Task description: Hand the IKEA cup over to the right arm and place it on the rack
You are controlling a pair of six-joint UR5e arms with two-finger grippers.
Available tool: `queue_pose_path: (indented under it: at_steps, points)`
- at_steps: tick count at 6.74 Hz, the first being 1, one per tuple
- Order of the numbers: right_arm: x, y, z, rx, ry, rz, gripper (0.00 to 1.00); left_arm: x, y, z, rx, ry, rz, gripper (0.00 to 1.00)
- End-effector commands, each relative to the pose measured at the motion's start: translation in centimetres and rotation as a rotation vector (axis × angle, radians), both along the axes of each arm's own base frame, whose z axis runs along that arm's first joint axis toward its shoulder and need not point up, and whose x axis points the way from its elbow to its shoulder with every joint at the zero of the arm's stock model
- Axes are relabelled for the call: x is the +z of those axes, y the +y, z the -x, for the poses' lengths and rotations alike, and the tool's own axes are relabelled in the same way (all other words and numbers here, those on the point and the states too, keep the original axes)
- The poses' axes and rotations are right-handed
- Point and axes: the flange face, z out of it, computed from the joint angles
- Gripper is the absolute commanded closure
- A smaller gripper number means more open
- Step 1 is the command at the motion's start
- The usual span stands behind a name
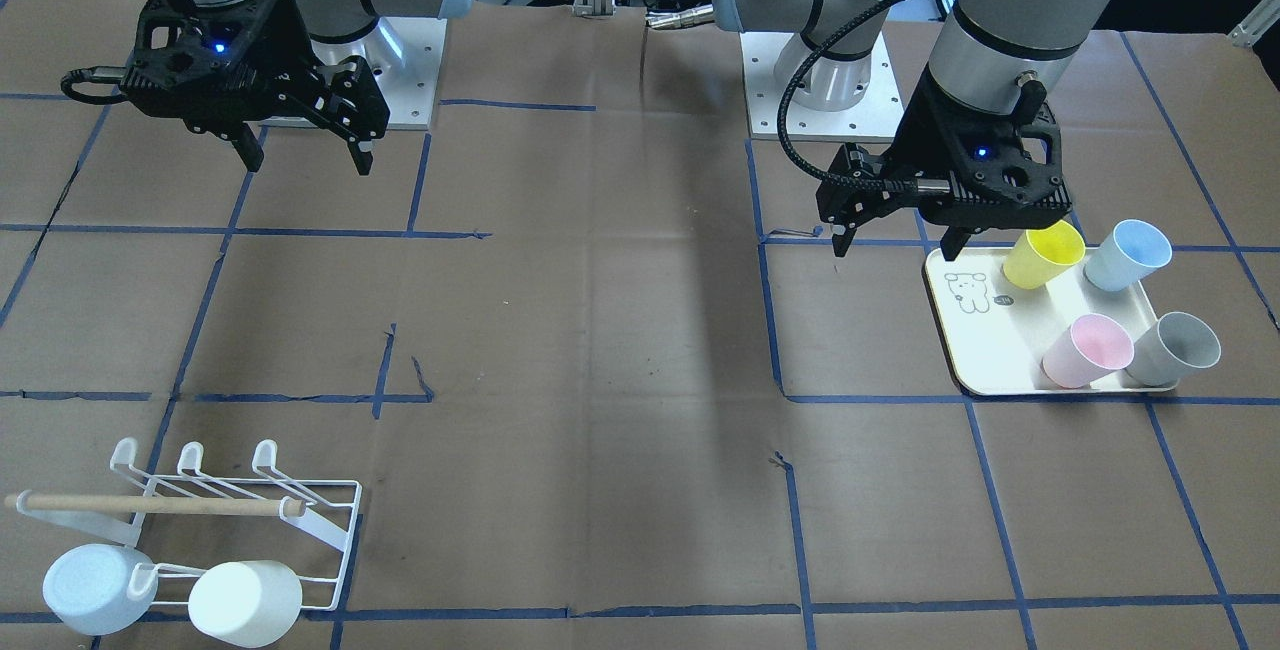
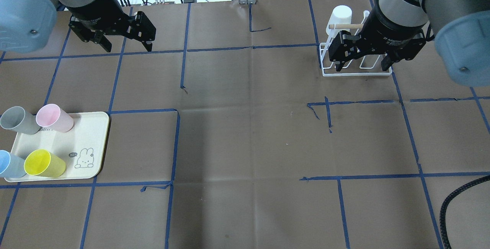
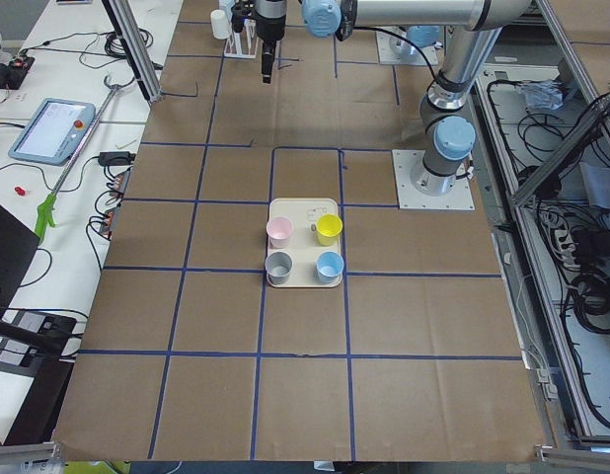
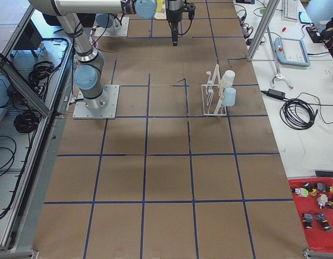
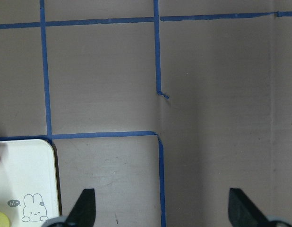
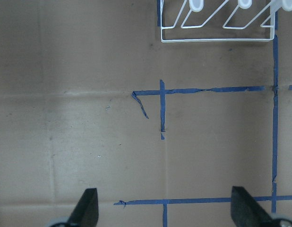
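Observation:
Four cups stand on a cream tray: yellow, blue, pink and grey. My left gripper hangs open and empty above the table beside the tray's edge. Its wrist view shows the tray corner at lower left. The white wire rack with its wooden dowel holds a pale-blue cup and a white cup. My right gripper is open and empty, raised near the rack. The rack's edge shows at the top of the right wrist view.
Brown paper with blue tape lines covers the table. The arm bases stand at the robot side. A ribbed black cable lies at the lower right of the overhead view. A red bin of small parts sits off the table.

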Motion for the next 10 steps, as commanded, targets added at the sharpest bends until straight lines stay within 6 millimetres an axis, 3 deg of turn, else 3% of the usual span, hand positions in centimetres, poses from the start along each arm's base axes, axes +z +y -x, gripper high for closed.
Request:
queue_pose_path:
  at_steps: [1, 10]
  points:
    - [0.06, 0.02, 0.00, 0.002, 0.000, 0.001, 0.00, 0.07, 0.03, 0.00, 0.000, 0.000, 0.001, 0.00]
    - [0.27, 0.00, 0.00, 0.000, 0.000, 0.010, 0.00, -0.19, -0.03, 0.00, 0.000, 0.001, -0.005, 0.00]
